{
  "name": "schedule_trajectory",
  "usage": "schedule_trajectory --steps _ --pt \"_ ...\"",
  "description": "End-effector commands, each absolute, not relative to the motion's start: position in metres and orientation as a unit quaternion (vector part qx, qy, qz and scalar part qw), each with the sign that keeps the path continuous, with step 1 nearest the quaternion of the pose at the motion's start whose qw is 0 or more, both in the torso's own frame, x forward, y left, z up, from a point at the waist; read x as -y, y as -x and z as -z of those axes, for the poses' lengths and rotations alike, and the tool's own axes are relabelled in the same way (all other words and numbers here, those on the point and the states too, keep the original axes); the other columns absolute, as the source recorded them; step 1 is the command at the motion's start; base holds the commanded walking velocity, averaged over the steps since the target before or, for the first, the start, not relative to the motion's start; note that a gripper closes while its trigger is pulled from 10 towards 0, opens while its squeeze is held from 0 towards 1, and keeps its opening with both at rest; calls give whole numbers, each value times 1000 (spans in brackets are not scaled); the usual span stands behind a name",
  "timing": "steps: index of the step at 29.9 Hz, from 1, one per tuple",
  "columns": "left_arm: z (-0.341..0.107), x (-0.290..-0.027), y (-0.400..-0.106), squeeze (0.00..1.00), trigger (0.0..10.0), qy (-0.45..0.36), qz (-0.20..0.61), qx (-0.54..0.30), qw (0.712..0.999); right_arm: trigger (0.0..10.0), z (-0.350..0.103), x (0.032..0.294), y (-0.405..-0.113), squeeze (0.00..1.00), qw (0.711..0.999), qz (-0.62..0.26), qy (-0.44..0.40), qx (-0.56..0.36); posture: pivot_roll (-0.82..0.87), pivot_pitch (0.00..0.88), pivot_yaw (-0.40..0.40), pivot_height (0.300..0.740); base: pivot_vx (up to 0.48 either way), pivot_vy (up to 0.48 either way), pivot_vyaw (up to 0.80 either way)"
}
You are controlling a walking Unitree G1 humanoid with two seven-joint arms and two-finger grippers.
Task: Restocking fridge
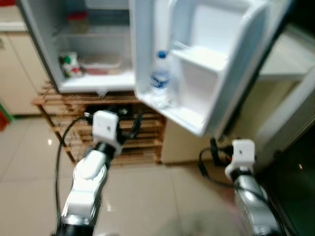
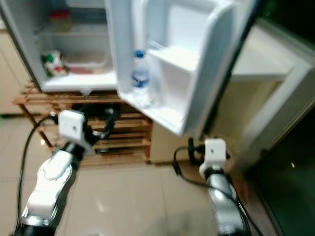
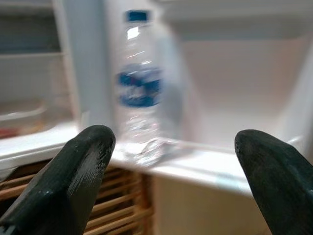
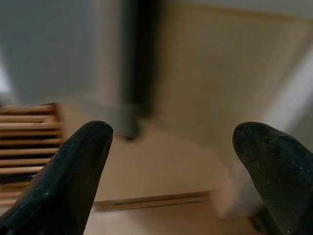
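Honestly, I'm worrying: my left gripper (image 3: pixel 171 171), fingers apart and empty, is aiming at 1 water bottle (image 1: pixel 160 78) mid-frame on the door shelf (image 1: pixel 177 114); nudging could topple it. My right gripper (image 4: pixel 173 171) is hanging apart too.

Nothing can be read. The water bottle (image 3: pixel 140 93), straight ahead of the left gripper (image 3: pixel 176 161), carries a blue label, too blurred for words.

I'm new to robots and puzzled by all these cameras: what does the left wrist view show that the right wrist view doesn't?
Left wrist view alone: a water bottle with a blue cap standing in the fridge door shelf, seen between the open left pincer.

Right wrist view alone: a dark upright strip beyond the open right pincer.

Both: two black fingers spread apart, and the wooden slatted rack.
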State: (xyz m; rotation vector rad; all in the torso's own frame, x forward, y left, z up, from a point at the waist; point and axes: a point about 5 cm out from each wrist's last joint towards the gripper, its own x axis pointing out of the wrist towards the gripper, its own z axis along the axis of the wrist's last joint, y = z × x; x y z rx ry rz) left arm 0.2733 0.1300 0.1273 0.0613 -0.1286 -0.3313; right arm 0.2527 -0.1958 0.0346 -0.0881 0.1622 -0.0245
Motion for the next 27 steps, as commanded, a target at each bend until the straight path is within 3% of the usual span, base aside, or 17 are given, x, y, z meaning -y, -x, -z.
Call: schedule_trajectory --steps 1,9,10,13,15,19,23,27 --pt "-130 -138 -275 0 10000 -37 151 67 986 10000 -35 192 -253 0 996 7 41 -78 15 0 -34 740 300 0 0" --pt "-121 -139 -276 0 10000 -30 152 41 987 10000 -11 211 -241 0 985 15 82 -150 19 0 -32 740 0 0 0" --pt "-107 -144 -277 0 10000 -38 148 10 988 10000 -17 229 -253 0 983 62 93 -142 19 0 -30 740 0 0 0" --pt "-95 -149 -277 0 10000 -36 142 -16 989 10000 -24 239 -265 0 982 88 94 -135 26 0 -29 740 0 0 0" --pt "-69 -164 -275 0 10000 -46 121 -65 989 10000 -50 252 -295 0 983 113 103 -103 43 0 -31 740 0 0 0" --pt "-49 -176 -265 0 10000 -70 112 -99 986 10000 -68 254 -316 0 982 123 111 -88 73 10 -27 740 0 0 0" --pt "-18 -197 -238 0 10000 -92 99 -166 977 10000 -94 254 -341 0 982 127 121 -67 105 93 -20 740 0 0 0" --pt "-14 -202 -227 0 10000 -86 95 -176 976 10000 -118 248 -361 0 984 122 119 -48 114 146 -18 740 0 0 0"
